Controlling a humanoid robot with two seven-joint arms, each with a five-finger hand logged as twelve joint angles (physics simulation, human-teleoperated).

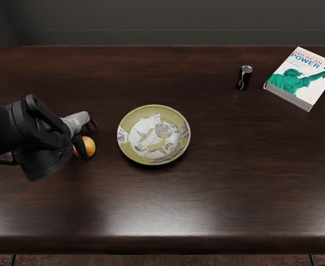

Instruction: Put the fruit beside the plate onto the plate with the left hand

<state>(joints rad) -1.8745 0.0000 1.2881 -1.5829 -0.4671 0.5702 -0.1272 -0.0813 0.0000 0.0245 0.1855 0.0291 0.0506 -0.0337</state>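
The counter (218, 205) was dark, glossy wood, and its near stretch in front of the plate (153, 107) was bare. Left of the plate, the left hand (78, 130) reached in on a black arm, its grey palm tilted toward the plate. Its dark fingers (92, 124) were spread just above the fruit (89, 147), and one digit crossed the fruit's left side. I could not tell whether the hand gripped the fruit or only touched it. The small orange fruit lay on the counter just left of the plate, not on it. The plate was round, with a yellow-green rim and a patterned centre. Farther back and right of it stood a dark can (243, 77), and a book (302, 76) lay beyond that.
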